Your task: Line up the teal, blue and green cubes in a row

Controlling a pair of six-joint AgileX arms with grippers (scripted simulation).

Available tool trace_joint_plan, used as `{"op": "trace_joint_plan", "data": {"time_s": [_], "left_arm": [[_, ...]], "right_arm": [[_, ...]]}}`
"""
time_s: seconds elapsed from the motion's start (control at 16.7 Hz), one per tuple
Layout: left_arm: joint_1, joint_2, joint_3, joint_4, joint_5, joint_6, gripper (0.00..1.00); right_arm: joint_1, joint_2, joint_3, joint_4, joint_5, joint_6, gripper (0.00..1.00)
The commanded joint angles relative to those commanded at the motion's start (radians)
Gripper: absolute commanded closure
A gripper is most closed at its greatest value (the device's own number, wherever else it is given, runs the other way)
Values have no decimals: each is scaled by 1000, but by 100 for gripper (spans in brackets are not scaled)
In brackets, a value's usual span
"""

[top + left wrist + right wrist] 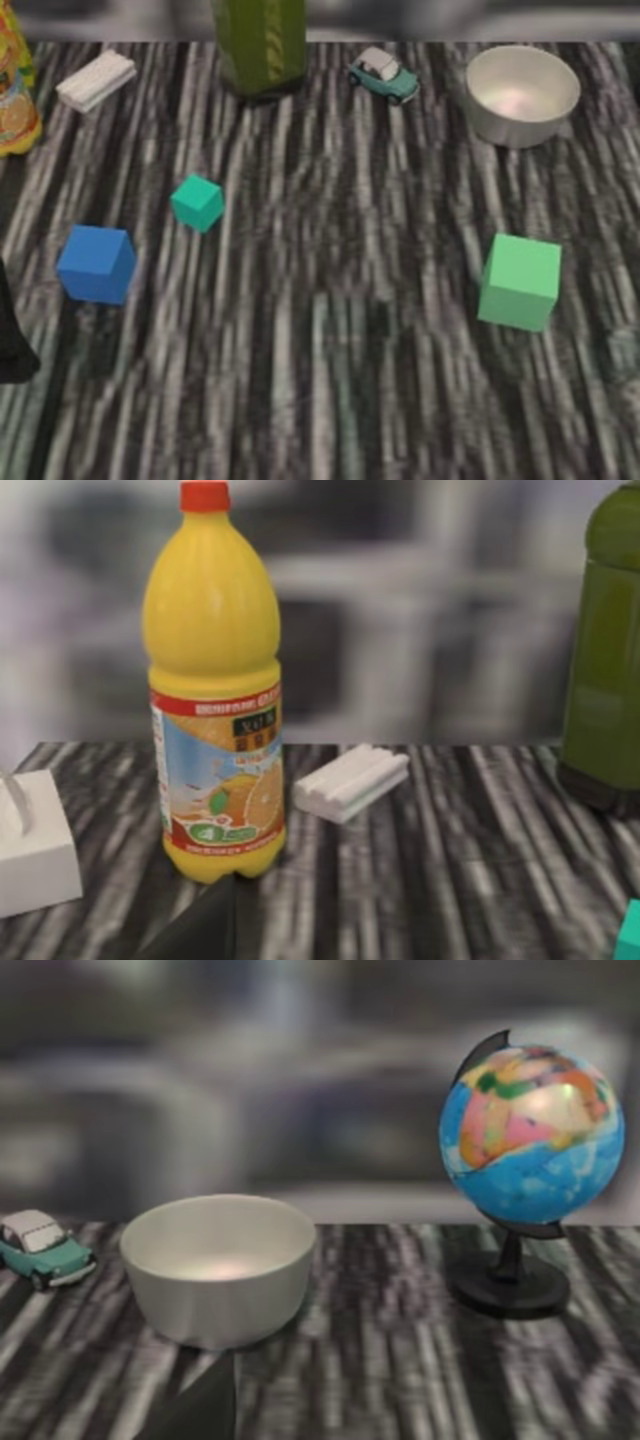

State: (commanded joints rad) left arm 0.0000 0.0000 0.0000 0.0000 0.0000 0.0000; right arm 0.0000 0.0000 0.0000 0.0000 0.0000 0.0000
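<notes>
At nine o'clock on your striped table sits the blue cube, with the teal cube near it toward one o'clock, apart. Well away, at three o'clock, lies the green cube. You see only a dark sliver of the left arm at the table's left edge; neither gripper's finger spread can be told.

Bowl right of toy car
</notes>
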Motion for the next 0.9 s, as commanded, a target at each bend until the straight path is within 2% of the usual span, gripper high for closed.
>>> {"op": "trace_joint_plan", "data": {"time_s": [0.24,0.42,0.66,0.9], "left_arm": [[-8,19,29,-21,3,7,0],[-40,115,149,-110,16,31,0],[-107,392,432,-331,44,80,0],[-181,817,768,-633,71,133,0]], "right_arm": [[0,0,0,0,0,0,0],[0,0,0,0,0,0,0],[0,0,0,0,0,0,0],[0,0,0,0,0,0,0]]}}
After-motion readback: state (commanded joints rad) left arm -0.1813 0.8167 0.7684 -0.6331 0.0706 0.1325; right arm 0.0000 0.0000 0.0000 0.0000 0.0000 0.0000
